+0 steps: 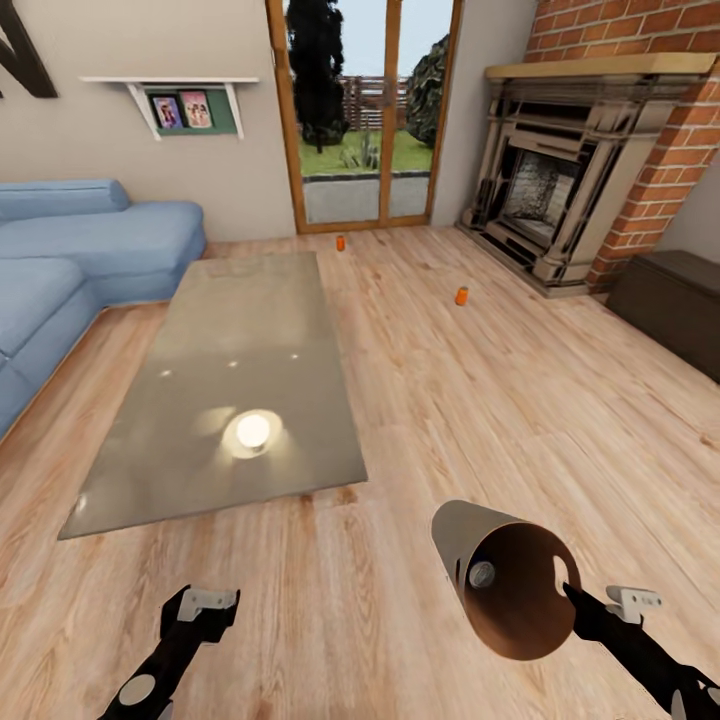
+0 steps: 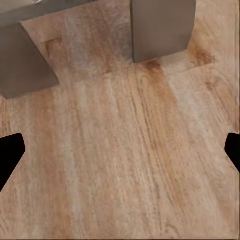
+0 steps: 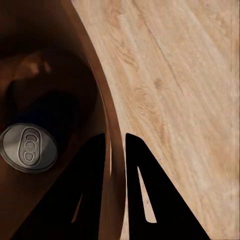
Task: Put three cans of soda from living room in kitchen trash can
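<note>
The right gripper (image 1: 574, 600) is pinching the rim of the trash can (image 1: 500, 570), one finger inside and one outside, tilting it. A soda can (image 3: 28, 147) is lying inside. Two orange soda cans (image 1: 461, 296) are standing on the plank floor (image 1: 450, 420) far ahead. The left gripper (image 1: 205, 612) is hanging spread, holding nothing.

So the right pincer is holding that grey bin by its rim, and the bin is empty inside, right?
Not quite. The right pincer does grip the pale grey, wood-lined round bin by its rim, but the bin is not empty: the right wrist view shows a silvery-topped drink can lying inside it.
</note>
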You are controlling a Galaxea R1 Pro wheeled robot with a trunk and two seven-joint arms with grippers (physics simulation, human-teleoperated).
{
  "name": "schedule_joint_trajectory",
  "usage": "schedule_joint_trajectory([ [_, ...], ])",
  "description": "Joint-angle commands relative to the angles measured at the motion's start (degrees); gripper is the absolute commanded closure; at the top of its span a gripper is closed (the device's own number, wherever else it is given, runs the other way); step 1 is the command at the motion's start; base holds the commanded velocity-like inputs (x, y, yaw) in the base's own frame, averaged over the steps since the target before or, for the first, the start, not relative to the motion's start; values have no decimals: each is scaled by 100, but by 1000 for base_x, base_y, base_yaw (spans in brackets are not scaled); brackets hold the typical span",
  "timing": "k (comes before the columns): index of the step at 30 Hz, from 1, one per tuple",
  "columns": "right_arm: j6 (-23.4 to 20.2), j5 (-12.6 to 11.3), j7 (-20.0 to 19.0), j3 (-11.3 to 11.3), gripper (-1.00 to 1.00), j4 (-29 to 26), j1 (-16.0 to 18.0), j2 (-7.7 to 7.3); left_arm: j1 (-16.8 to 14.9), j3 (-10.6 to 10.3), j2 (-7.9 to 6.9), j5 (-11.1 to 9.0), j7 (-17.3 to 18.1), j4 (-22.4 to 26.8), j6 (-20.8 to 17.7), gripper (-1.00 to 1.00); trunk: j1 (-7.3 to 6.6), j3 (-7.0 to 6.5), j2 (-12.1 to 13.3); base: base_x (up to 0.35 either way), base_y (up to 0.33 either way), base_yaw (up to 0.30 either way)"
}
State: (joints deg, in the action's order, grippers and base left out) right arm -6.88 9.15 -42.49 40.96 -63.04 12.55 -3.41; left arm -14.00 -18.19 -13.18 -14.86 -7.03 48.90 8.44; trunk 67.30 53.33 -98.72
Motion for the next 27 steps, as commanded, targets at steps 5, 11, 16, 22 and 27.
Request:
schedule_joint_trajectory([
  [5, -15, -62, -36, 0, 100, -7, 2, 5, 0, 0, 0, 0, 0, -17, 1, -100, 0, -27, 0, 131, -292, -222],
  [11, -15, -55, -34, -3, 100, -7, 2, 14, 1, 0, 0, 0, 0, -20, 1, -100, 0, -63, 0, 153, -292, -214],
  [16, -15, -53, -32, -5, 100, -7, 2, 15, 2, -1, 0, 0, 0, -21, 3, -100, 0, -93, 0, 164, -292, -211],
  [22, -15, -53, -26, -7, 100, -7, 2, 15, 1, 0, 0, 0, 0, -21, 3, -100, 0, -128, 0, 165, -292, -211],
  [27, -15, -53, -23, -8, 100, -7, 2, 15, 1, -3, 0, 0, 0, -21, 2, -100, 0, -155, 0, 165, -292, -212],
])
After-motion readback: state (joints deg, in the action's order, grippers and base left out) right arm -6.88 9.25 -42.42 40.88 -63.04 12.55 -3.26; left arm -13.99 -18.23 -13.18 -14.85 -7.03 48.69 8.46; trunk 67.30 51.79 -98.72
